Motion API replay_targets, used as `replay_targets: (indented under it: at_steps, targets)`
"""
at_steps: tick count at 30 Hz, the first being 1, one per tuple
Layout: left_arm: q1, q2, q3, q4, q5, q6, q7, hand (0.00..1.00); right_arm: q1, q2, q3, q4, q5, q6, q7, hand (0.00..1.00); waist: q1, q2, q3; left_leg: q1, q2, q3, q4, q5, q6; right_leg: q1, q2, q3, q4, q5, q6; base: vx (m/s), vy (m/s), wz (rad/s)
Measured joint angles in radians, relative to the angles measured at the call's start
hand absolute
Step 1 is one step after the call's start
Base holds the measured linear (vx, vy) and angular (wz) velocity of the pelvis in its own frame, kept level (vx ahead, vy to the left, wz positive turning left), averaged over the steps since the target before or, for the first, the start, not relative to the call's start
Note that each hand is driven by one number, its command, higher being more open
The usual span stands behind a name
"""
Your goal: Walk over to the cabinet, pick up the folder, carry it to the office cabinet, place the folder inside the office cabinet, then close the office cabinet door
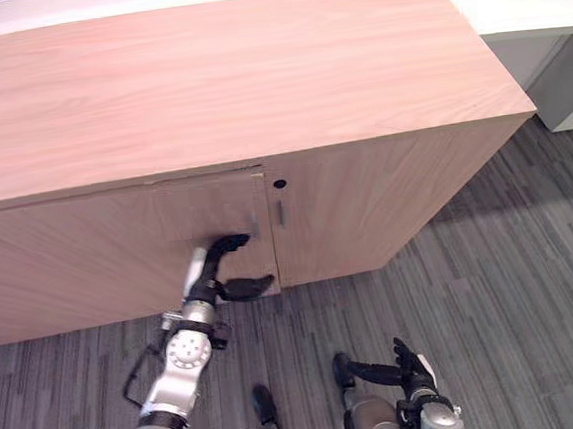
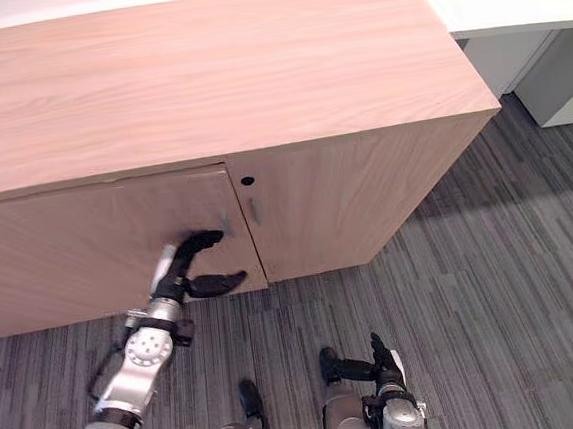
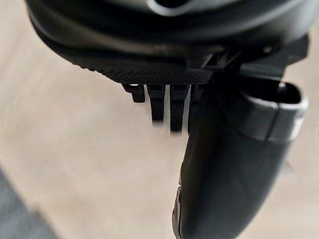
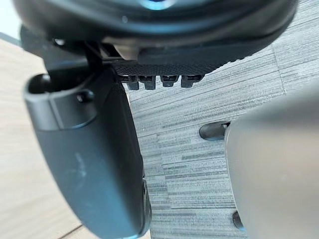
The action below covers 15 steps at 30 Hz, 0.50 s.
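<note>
Grey striped carpet (image 1: 514,285) runs along the bottom and right of the frame, and a long, low wooden cabinet (image 1: 254,77) fills the upper part. Its top surface is bare wood.

At centre frame the left hand (image 1: 221,270) is against the cabinet's door (image 1: 89,252). Its fingers (image 1: 231,243) are stretched out with the tips on the wood near the door's free edge, and the thumb (image 1: 257,282) is spread out below them, gripping nothing. Just beside that edge sit a small keyhole (image 1: 280,184) and a slim handle (image 1: 279,213) on the neighbouring panel (image 1: 366,207).

The right hand (image 1: 406,370) hangs low at the bottom of the frame, fingers loose and holding nothing. Neither hand has the folder, so I judge it is already inside, behind the door.

The door looks slightly proud of the panel, so the closing push is probably not finished. The contact is close to the seam, which is the main risk. If the tips slide sideways, they or the thumb could get nipped as the gap closes. A folder sticking out inside would stop the door and make it spring back.
</note>
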Motion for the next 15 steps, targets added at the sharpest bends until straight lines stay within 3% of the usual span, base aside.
replay_targets:
  at_steps: [3, 6, 10, 15]
  targets:
    - [0.042, -0.017, 0.009, -0.002, 0.005, 0.001, 0.005, 1.00, -0.004, -0.008, -0.018, -0.002, 0.001, 0.000, 0.008, 1.00, 0.003, 0.010, -0.006, 0.011, 0.003, -0.001, 0.000, -0.006, -0.002, 0.010, 0.007, -0.001, -0.001, 0.000, 0.000, 0.06, -0.026, -0.03]
    - [0.123, -0.083, 0.024, -0.015, -0.008, 0.000, 0.004, 1.00, -0.001, -0.010, -0.034, -0.001, 0.001, 0.001, 0.010, 1.00, 0.003, 0.020, -0.013, 0.028, 0.005, -0.001, 0.000, -0.014, 0.001, 0.026, 0.005, -0.001, -0.001, -0.002, -0.002, 0.00, -0.004, -0.02]
    - [0.274, -0.149, 0.026, -0.012, -0.072, -0.001, -0.019, 1.00, 0.008, -0.011, -0.069, -0.001, 0.001, 0.009, 0.010, 1.00, 0.007, 0.034, -0.024, 0.046, 0.001, -0.006, -0.001, -0.023, -0.007, 0.034, 0.001, -0.003, 0.024, -0.039, -0.005, -0.05, -0.008, 0.03]
    - [0.380, -0.200, 0.086, 0.096, -0.137, 0.002, -0.078, 1.00, 0.040, -0.035, -0.124, -0.001, 0.001, 0.016, 0.007, 1.00, 0.035, 0.050, -0.048, 0.048, -0.001, -0.027, -0.006, -0.023, -0.008, 0.050, -0.002, -0.024, 0.020, -0.051, -0.006, -0.02, -0.018, 0.11]
